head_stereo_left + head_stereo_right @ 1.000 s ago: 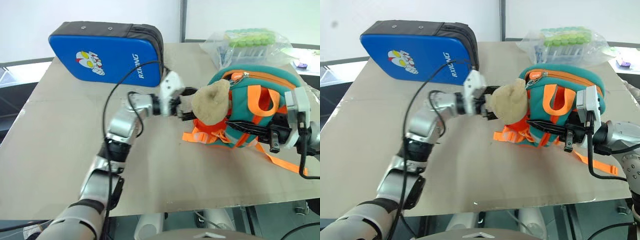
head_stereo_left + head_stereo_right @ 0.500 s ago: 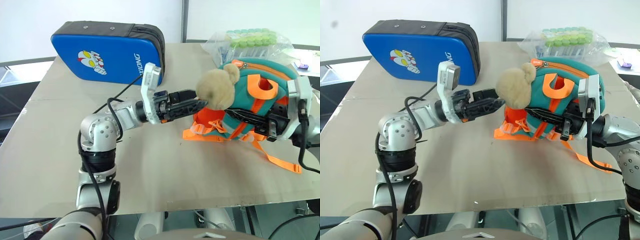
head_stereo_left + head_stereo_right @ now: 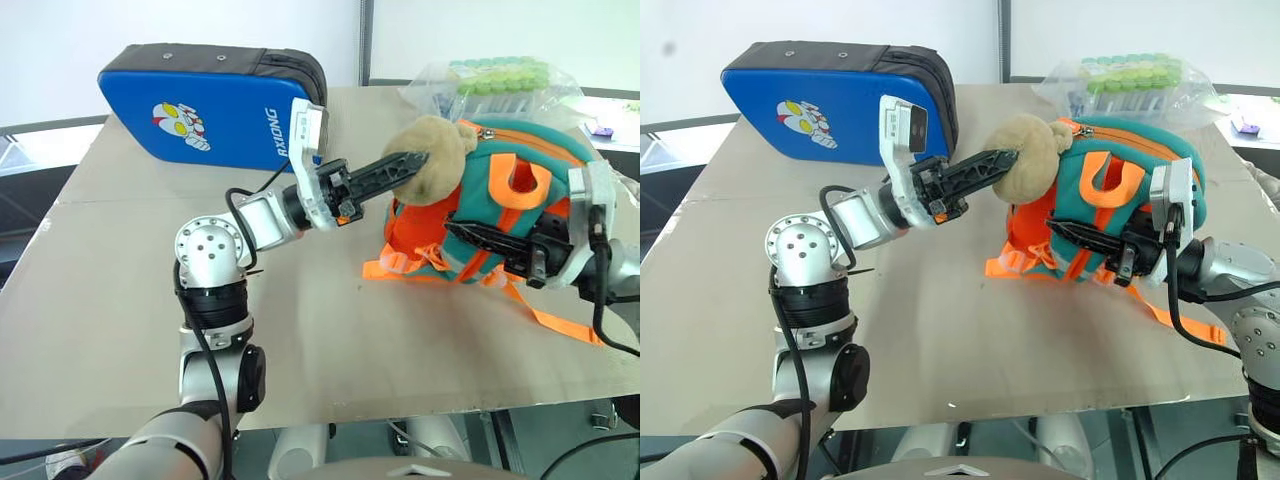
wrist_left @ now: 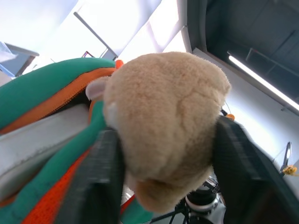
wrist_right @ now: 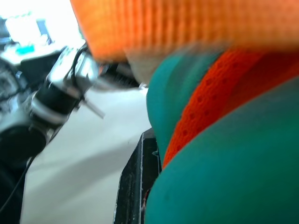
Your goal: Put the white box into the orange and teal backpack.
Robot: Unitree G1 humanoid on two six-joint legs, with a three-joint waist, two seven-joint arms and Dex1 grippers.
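The orange and teal backpack (image 3: 520,205) stands on the table at the right, its tan plush bear charm (image 3: 435,160) lifted at its upper left. My left gripper (image 3: 405,163) reaches in from the left and is shut on the bear (image 4: 163,126), one black finger (image 4: 98,177) on each side of it. From the right, my right gripper (image 3: 462,233) lies shut across the backpack's front, clamped on its fabric and straps (image 5: 219,121). A pale band (image 4: 37,140) shows under the orange zipper edge; I cannot tell whether it is the white box.
A big blue padded case (image 3: 210,110) with a cartoon figure stands at the back left. A clear bag of green-capped tubes (image 3: 495,85) lies behind the backpack. Orange straps (image 3: 560,325) trail toward the table's right edge. The tan tabletop (image 3: 330,340) stretches in front.
My left gripper rolled, rose and closed on the bear, lifting it up and to the right. The backpack's top has tipped slightly. My right gripper kept its hold.
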